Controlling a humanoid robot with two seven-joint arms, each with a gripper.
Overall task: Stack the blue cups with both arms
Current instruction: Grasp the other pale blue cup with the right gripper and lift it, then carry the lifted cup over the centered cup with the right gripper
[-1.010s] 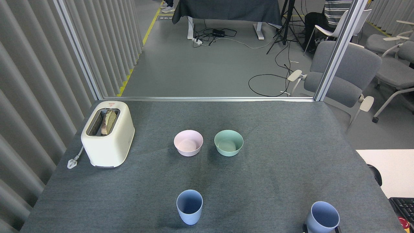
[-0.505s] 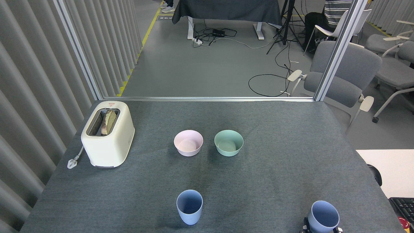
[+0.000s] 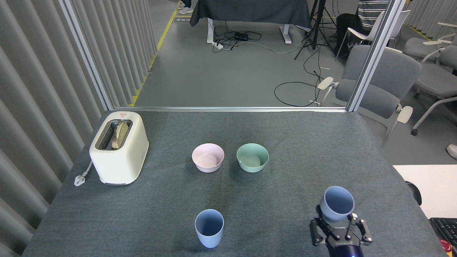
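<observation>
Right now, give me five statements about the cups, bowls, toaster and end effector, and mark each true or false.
1. The right end effector holds a blue cup off the table. True.
2. The second blue cup lies on its side. False: it stands upright.
3. The pink bowl sits left of the mint-green bowl. True.
4. The toaster slots are empty. False: bread sits in one.
5. The left end effector grips the second blue cup. False: it is out of view.
</observation>
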